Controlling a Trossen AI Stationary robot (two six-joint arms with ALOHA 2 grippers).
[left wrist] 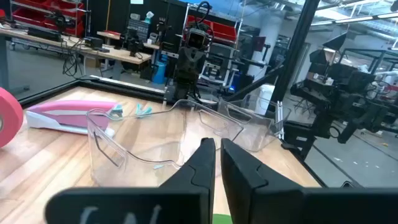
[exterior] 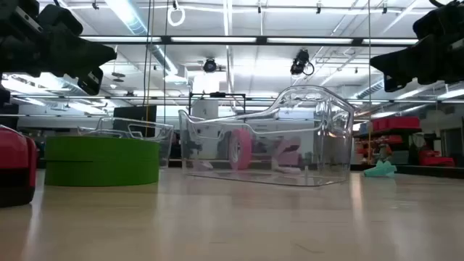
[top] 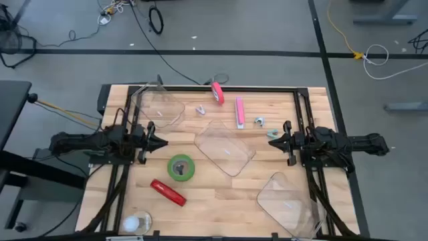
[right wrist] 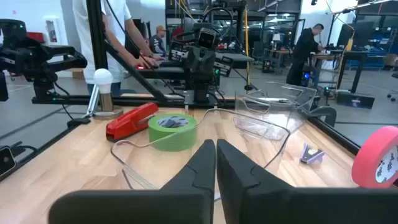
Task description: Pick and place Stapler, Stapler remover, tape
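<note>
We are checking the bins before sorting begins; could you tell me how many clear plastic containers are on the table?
3: one container at the far left, one in the middle, one at the near right. None looks hidden.

Robotics lab or workshop, open-plan. Grey floor (top: pixel 267 27) with black tape lines and loose cables (top: pixel 155 20); wooden counter (top: pixel 221 194) in a black frame. Beyond it: benches with electronics (left wrist: pixel 118 46), red parts bins (left wrist: pixel 59 12), exposed ceiling with strip lights (exterior: pixel 130 14), people (right wrist: pixel 308 46) working at desks in the background.
</note>
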